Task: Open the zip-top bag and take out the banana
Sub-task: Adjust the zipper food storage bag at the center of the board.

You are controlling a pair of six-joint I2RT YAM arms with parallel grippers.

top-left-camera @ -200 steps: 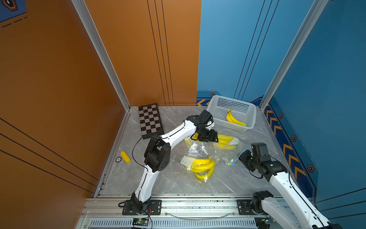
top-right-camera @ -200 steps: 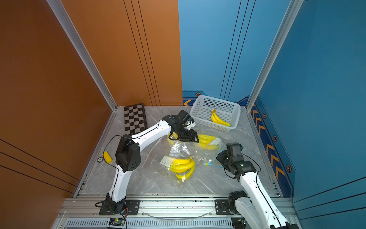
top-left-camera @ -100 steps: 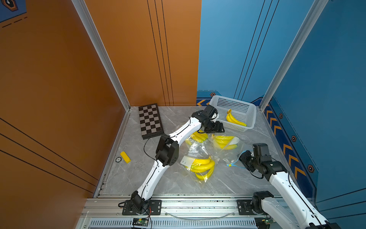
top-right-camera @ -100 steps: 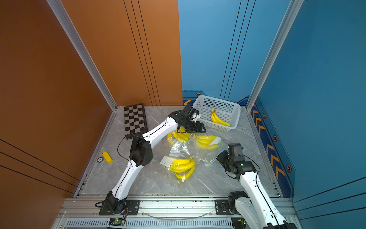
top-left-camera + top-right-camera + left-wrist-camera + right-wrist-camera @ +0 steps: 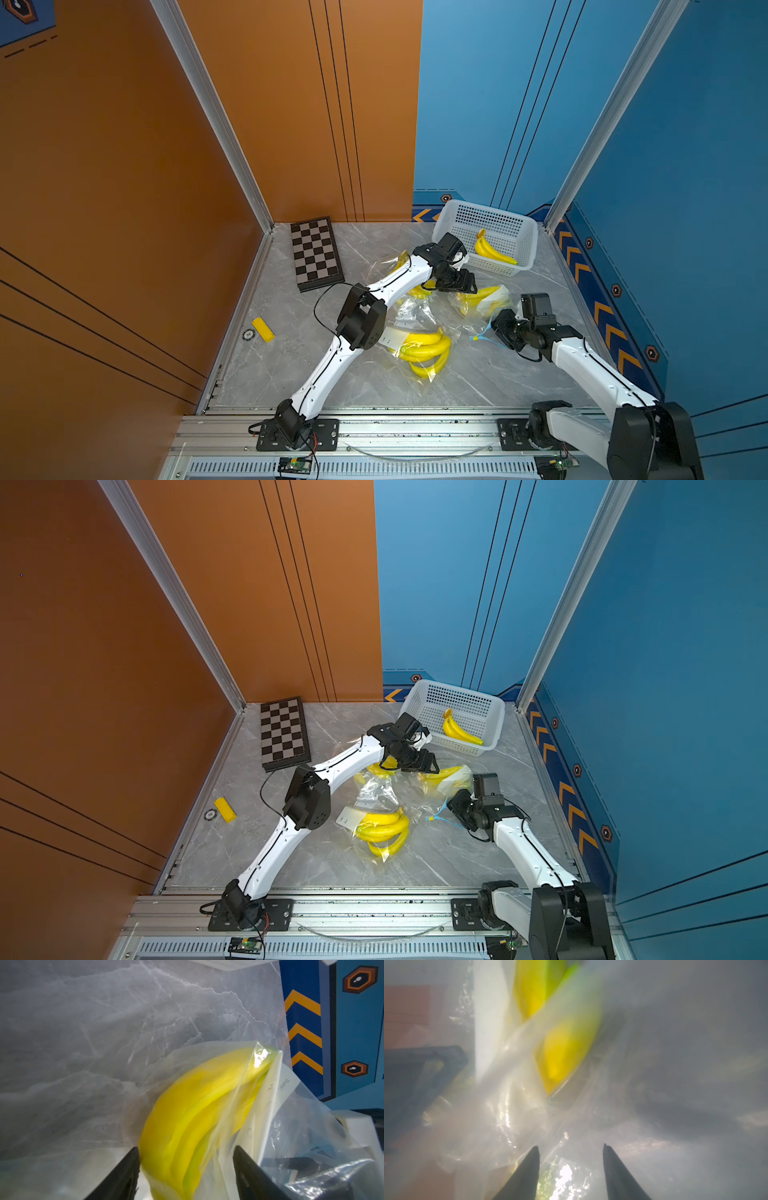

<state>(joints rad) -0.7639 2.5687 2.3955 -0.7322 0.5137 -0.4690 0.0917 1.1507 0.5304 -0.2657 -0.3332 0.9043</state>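
Note:
A clear zip-top bag point(image 5: 494, 297) with a yellow banana point(image 5: 197, 1105) inside lies on the marble floor near the basket. My left gripper point(image 5: 185, 1148) is down over this bag, open, its fingers either side of the bagged banana. One finger touches the banana; the other stands off with plastic film in the gap. In both top views the left gripper point(image 5: 462, 284) point(image 5: 424, 762) sits at the bag's left end. My right gripper point(image 5: 571, 1145) point(image 5: 496, 326) is low at the bag's near side, open, with crinkled plastic between its fingers. That view is blurred.
A white basket point(image 5: 528, 237) at the back right holds loose bananas point(image 5: 492, 251). Another bagged bunch point(image 5: 424, 349) with a white label lies mid-floor, and a third bag point(image 5: 413, 289) lies under my left forearm. A chessboard point(image 5: 316, 253) and a yellow block point(image 5: 262, 329) are at the left.
My left arm has swung its gripper rightwards from the bag under its forearm onto the bag near the basket. My right gripper has opened slightly and moved down and leftwards, towards the bag.

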